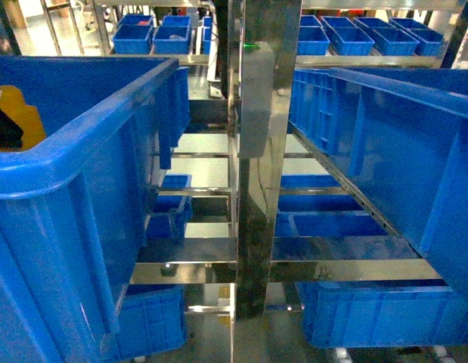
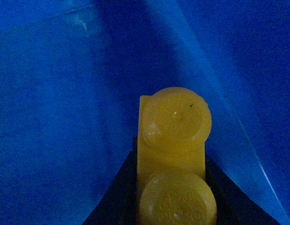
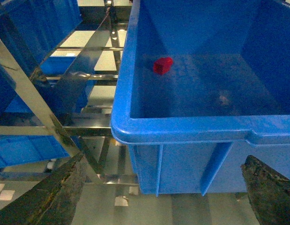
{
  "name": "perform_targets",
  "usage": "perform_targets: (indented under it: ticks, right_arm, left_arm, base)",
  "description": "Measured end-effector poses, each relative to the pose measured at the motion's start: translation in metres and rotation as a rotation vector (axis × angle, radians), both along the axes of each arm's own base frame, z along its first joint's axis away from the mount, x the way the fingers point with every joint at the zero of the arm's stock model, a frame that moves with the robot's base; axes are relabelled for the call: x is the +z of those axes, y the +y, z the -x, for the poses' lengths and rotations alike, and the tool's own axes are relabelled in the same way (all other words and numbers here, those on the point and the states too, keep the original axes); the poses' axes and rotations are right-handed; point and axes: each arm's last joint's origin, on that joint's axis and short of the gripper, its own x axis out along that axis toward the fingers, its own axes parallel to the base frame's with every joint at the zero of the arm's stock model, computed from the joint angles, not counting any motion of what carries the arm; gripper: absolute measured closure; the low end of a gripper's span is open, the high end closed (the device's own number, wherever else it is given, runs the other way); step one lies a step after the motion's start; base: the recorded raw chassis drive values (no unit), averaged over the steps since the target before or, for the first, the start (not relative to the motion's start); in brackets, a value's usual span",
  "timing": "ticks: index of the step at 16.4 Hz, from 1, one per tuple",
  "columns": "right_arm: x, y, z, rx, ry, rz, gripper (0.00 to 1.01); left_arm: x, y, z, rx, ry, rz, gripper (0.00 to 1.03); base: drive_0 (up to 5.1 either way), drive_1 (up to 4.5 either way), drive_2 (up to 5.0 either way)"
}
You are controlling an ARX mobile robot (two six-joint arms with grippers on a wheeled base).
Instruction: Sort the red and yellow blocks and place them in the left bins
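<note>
The yellow block (image 2: 175, 140), a two-stud brick, sits between the dark jaws of my left gripper (image 2: 173, 199), which is shut on it inside a blue bin (image 2: 51, 117). In the head view the yellow block (image 1: 23, 113) and the black left gripper (image 1: 2, 127) show at the far left, above the big left bin (image 1: 82, 144). The red block (image 3: 162, 65) lies on the floor of a blue bin (image 3: 182, 126) in the right wrist view. My right gripper (image 3: 164, 161) hangs open in front of that bin's near wall, below its rim, holding nothing.
A shiny metal rack post (image 1: 252, 166) stands in the middle, with shelf rails (image 1: 211, 268) to either side. Another large blue crate (image 1: 392, 144) fills the right. More blue crates sit on lower shelves (image 1: 332, 223) and at the back (image 1: 154, 34).
</note>
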Motion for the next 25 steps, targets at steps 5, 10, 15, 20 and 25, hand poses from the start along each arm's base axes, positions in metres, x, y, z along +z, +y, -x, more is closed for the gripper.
perform_targets:
  ticks: [5,10,15,20,25]
  right_arm:
    - [0.000,0.000,0.000,0.000,-0.001,0.000,0.03]
    - [0.000,0.000,0.000,0.000,0.000,0.000,0.03]
    - [0.000,0.000,0.000,0.000,0.000,0.000,0.03]
    - [0.000,0.000,0.000,0.000,0.000,0.000,0.03]
    - [0.000,0.000,0.000,0.000,0.000,0.000,0.03]
  left_arm:
    - [-0.019,0.016,-0.056,0.131,-0.155,-0.064,0.77]
    - [-0.022,0.024,-0.072,0.128,-0.210,-0.149,0.77]
    - [0.030,0.017,-0.025,0.004,-0.242,-0.035,0.07]
    - [0.074,0.028,0.069,-0.023,-0.245,0.081,0.05]
    - [0.095,0.011,0.126,-0.041,-0.274,0.194,0.05]
  base:
    - [0.0,0.00,0.0]
    - [0.0,0.00,0.0]
    - [0.0,0.00,0.0]
    - [0.0,0.00,0.0]
    - [0.0,0.00,0.0]
